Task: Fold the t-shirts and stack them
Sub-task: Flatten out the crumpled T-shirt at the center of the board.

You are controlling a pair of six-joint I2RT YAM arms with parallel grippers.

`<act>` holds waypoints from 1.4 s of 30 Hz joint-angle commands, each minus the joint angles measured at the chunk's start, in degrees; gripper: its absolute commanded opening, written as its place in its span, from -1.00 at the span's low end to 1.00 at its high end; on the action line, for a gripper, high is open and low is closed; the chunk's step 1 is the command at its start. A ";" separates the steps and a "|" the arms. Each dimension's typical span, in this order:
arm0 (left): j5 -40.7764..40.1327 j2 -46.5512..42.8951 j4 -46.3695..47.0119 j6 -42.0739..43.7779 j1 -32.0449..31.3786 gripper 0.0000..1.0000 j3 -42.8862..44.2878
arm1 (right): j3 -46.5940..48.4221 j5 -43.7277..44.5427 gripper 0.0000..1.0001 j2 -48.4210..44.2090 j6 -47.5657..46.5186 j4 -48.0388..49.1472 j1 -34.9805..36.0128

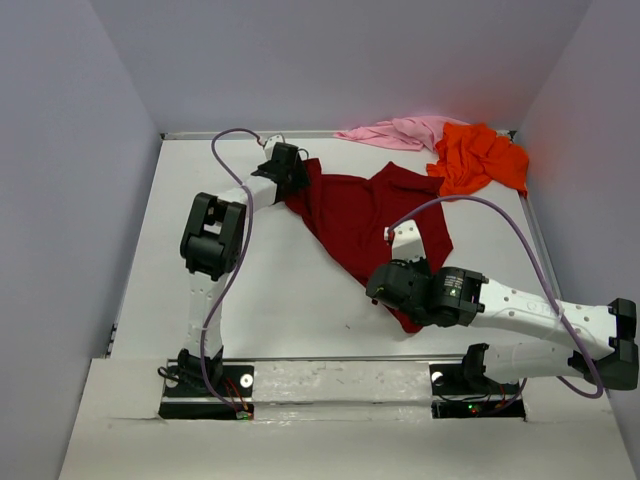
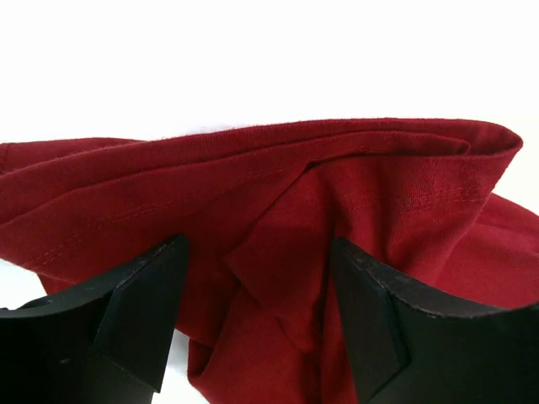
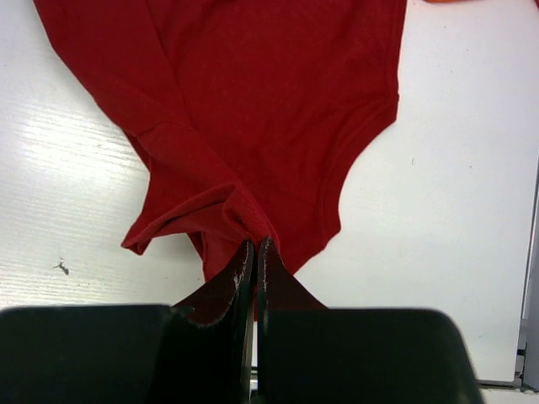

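Left gripper: fingers spread wide, not clamped. A bunched fold of the dark red cloth t-shirt sits right between them, with a stitched hem running crosswise just beyond the tips. The cloth looks loose there. It may brush the inner face of one finger, but I cannot tell for certain.

Right gripper: clenched tight, jaws pressed together on a thin pinch of the same shirt at its near tip. The cloth fans out and away from that pinch over the white flat counter.

Lie of the shirt: spread on the counter at mid-field, long axis on a diagonal from the far-left corner under the left gripper down to the near-right tip in the right gripper. So one arm stands at each end of that axis. The left arm is nearer the far corner, the right arm nearer the near tip.

Judgement: the coming move turns on the fold already lying inside the left gripper's span. Closing there, with little or no travel, would give both arms a hold to draw the shirt out flat for folding.

Bright orange cloth t-shirt and pale pink cloth t-shirt: crumpled together at the far-right corner, touching each other. The orange one lies just beside the red shirt's far edge, and neither is folded
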 commanded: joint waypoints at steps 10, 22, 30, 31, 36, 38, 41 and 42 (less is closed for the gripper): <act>1.82 0.46 2.74 -0.22 -0.45 0.54 3.11 | -0.44 0.61 -1.00 0.51 0.79 0.94 0.12; 4.19 2.74 2.83 -0.74 -0.98 0.21 5.31 | -0.61 0.70 -1.00 0.33 0.52 1.29 0.12; 3.93 2.83 2.83 -0.04 -1.07 -0.30 4.87 | -1.31 0.61 -1.00 0.51 0.70 1.65 0.12; 4.02 2.74 2.83 0.05 -1.15 -0.30 4.87 | -1.40 0.61 -1.00 0.51 0.70 1.65 0.12; 3.32 2.48 1.51 0.57 -1.07 -0.17 5.22 | -1.67 0.09 -1.00 0.95 0.79 2.08 0.12; 2.96 2.31 0.98 0.84 -1.07 -0.08 5.31 | -1.58 0.09 -1.00 0.95 0.61 2.00 0.12; 2.53 1.69 0.81 1.28 -1.07 0.04 4.70 | -1.40 0.09 -1.00 1.12 0.61 2.17 0.12; 2.26 1.34 0.81 1.28 -1.07 0.04 4.43 | -1.40 0.00 -1.00 1.12 0.44 2.26 0.12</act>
